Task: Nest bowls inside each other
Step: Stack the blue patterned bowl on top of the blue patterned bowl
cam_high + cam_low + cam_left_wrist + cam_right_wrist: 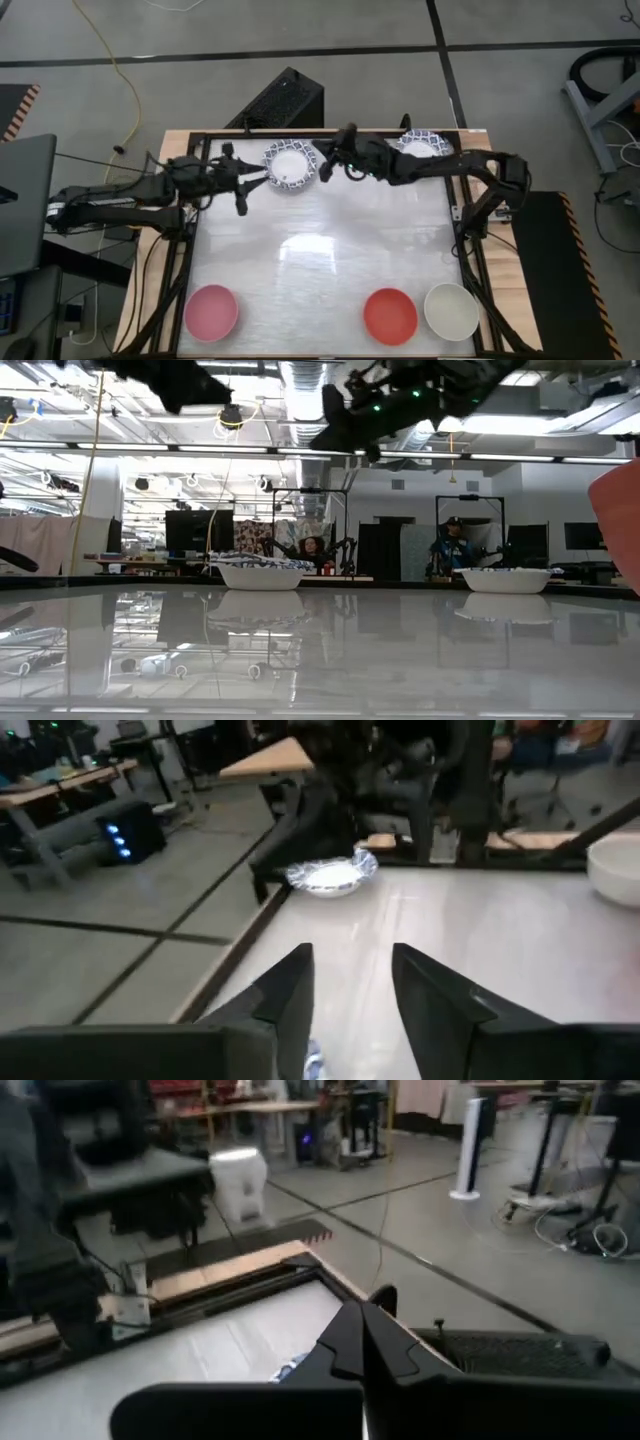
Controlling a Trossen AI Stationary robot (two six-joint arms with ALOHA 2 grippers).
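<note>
Two white blue-rimmed bowls (291,165) (423,146) sat well apart at the table's far edge. The right gripper (325,166), jaws together and empty, hovered beside the nearer bowl and could knock it; the left gripper (247,190) stood apart-jawed.

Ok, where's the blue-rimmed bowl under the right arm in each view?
High view: blue-rimmed bowl at the far edge, right of centre.
Low view: right-hand far bowl.
Left wrist view: middle, near the table's edge.
Right wrist view: not in it.
Landmark: the right arm beside it.
</note>
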